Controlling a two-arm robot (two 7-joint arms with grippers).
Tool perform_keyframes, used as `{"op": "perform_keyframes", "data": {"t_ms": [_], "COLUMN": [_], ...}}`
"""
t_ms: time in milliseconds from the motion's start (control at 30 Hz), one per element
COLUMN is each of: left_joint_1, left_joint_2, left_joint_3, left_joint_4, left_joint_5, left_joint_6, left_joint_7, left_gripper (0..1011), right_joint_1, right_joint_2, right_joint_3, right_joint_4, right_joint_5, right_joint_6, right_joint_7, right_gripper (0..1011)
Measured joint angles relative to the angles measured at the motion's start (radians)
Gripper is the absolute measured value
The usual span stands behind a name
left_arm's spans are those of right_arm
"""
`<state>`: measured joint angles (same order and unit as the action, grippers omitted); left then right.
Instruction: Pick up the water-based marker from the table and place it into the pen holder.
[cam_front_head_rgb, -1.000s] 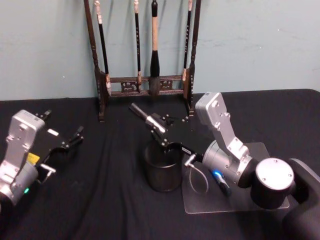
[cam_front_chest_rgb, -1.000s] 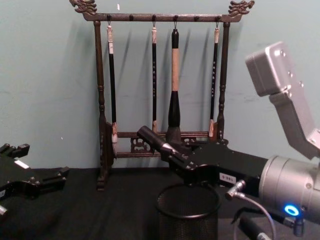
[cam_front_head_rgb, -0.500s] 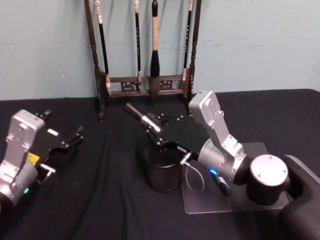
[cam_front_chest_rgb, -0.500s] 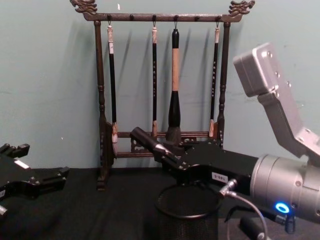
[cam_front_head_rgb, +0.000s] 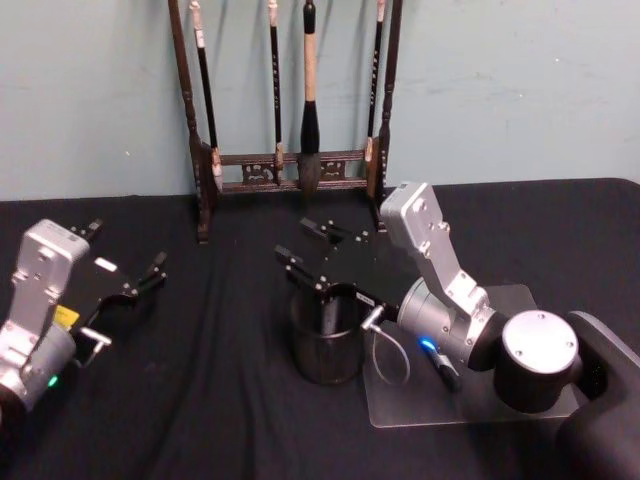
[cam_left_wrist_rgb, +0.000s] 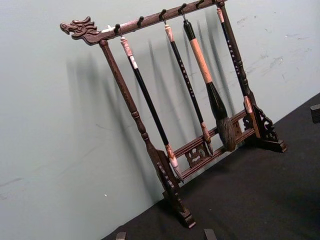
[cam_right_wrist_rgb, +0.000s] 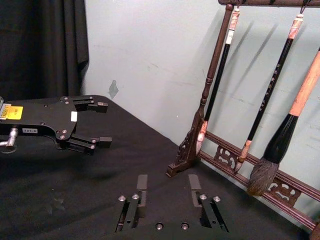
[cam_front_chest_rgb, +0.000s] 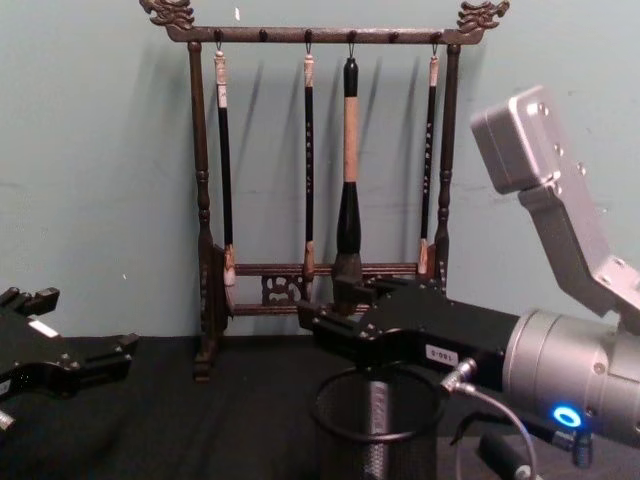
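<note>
Head view: we see right gripper (cam_front_head_rgb: 291, 236) at centre, fingers spread wide, empty, above pen holder (cam_front_head_rgb: 312, 358). Marker (cam_front_head_rgb: 328, 314) inside pen holder, long axis near upright; which end up we cannot tell. Left gripper (cam_front_head_rgb: 125, 250) at left edge, fingers spread wide, empty.
Right wrist view: own fingers (cam_right_wrist_rgb: 142, 182) far apart, nothing between.
Chest view: marker (cam_front_chest_rgb: 385, 415) upright behind mesh, lower centre.

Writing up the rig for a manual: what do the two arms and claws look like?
Silver-grey metal arms ending in flat black claws. Right claw: white label, looped grey cable, blue light behind. Left claw: white and yellow stickers, green light behind.
</note>
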<state>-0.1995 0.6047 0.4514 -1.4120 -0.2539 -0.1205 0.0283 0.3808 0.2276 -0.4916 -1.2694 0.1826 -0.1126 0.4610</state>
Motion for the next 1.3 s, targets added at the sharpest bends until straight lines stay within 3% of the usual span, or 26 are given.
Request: {"op": "perform_keyframes", "data": {"t_ms": [33,133,333,400,567,1300], "left_joint_1": [0.000,0.000,0.000,0.000,0.000,0.000], "left_joint_2": [0.000,0.000,0.000,0.000,0.000,0.000], "left_joint_3": [0.000,0.000,0.000,0.000,0.000,0.000], "left_joint_4": [0.000,0.000,0.000,0.000,0.000,0.000], "left_joint_5": [0.000,0.000,0.000,0.000,0.000,0.000], "left_joint_6": [0.000,0.000,0.000,0.000,0.000,0.000], "left_joint_7": [0.000,0.000,0.000,0.000,0.000,0.000], "left_gripper": [1008,1009,1009,1009,1009,1009], "right_joint_1": [0.000,0.000,-0.001,-0.001,-0.002,-0.002], "right_joint_2": [0.000,0.000,0.001,0.001,0.001,0.001], "right_joint_3": [0.000,0.000,0.001,0.001,0.001,0.001], "right_joint_4": [0.000,-0.001,-0.001,-0.001,-0.002,-0.002], "right_joint_5": [0.000,0.000,0.001,0.001,0.001,0.001], "right_joint_6": [0.000,0.000,0.000,0.000,0.000,0.000], "right_joint_7": [0.000,0.000,-0.001,-0.001,-0.001,-0.002], "right_gripper": [473,616,768,863,976,1002]}}
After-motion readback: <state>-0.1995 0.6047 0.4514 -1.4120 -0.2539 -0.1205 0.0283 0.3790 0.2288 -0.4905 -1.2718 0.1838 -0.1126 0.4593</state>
